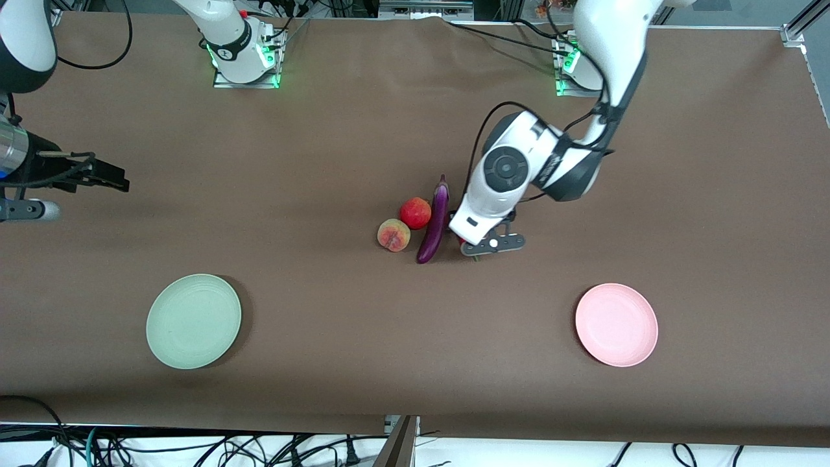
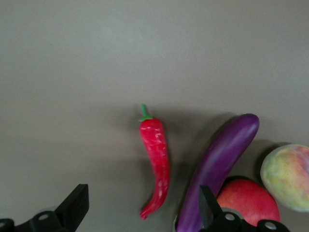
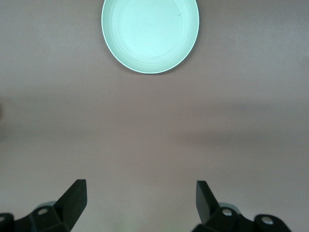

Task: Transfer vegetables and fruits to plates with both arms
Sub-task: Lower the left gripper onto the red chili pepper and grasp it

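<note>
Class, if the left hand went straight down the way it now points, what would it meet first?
Most likely the red chili pepper, lying between the open left hand's fingers, with the eggplant close beside one finger.

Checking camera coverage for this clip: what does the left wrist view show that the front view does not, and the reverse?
Only the left wrist view shows the whole red chili pepper lying on the table, with the left claw open over it. Only the front view shows the green plate, the pink plate and the right claw, which waits open over the right arm's end of the table. Both show the eggplant, the peach and the red fruit beside it.
</note>
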You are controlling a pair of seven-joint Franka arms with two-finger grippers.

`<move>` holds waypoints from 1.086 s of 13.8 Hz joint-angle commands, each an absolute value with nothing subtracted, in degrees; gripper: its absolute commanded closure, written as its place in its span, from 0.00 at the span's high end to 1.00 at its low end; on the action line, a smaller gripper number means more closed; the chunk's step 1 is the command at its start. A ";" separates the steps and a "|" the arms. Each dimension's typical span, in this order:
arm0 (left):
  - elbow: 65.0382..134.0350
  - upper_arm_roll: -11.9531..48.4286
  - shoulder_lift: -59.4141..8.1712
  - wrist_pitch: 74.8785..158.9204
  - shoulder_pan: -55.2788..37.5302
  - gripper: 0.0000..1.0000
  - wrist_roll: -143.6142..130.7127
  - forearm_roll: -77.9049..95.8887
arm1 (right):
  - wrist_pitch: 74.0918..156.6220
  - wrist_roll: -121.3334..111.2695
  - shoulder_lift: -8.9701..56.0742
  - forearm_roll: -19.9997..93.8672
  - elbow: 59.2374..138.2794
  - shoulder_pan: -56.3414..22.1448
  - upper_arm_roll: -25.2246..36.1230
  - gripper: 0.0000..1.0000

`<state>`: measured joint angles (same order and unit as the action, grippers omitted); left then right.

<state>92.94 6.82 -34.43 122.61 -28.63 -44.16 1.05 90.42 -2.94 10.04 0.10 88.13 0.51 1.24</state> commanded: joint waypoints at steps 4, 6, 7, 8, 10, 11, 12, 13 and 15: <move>91.23 5.98 -41.39 126.83 -29.71 0.47 -45.26 1.23 | 90.44 -3.34 9.93 -0.09 87.54 0.70 1.41 1.00; 91.32 6.06 -43.06 129.27 -29.62 0.46 -45.26 1.23 | 89.91 -3.43 10.11 -0.44 87.63 0.61 1.32 1.00; 91.32 5.98 -43.59 129.81 -29.97 0.36 -45.26 1.23 | 89.91 -3.51 10.63 -0.53 87.63 0.79 1.41 1.00; 91.23 5.98 -43.42 129.73 -30.06 0.23 -45.26 1.32 | 90.09 -3.43 11.24 -0.35 87.54 0.79 1.41 1.00; 90.97 5.98 -42.98 129.29 -29.62 0.10 -44.30 1.23 | 90.88 -2.38 11.86 0.00 87.63 0.18 1.23 1.00; 90.62 5.72 -42.54 128.94 -29.45 0.09 -44.38 1.23 | 91.31 -1.15 12.47 0.09 87.54 -0.52 1.14 1.00; 90.53 5.19 -40.97 128.41 -29.44 0.07 -44.38 1.14 | 92.19 1.90 12.92 0.87 87.63 -1.05 1.14 1.00; 89.92 4.32 -39.65 126.41 -29.27 0.07 -43.78 0.79 | 93.24 5.41 13.35 1.66 87.63 -2.01 1.14 1.00; 85.02 2.03 -38.50 119.83 -28.74 0.07 -37.48 -2.36 | 94.65 9.82 14.58 1.84 87.54 -4.91 1.14 1.00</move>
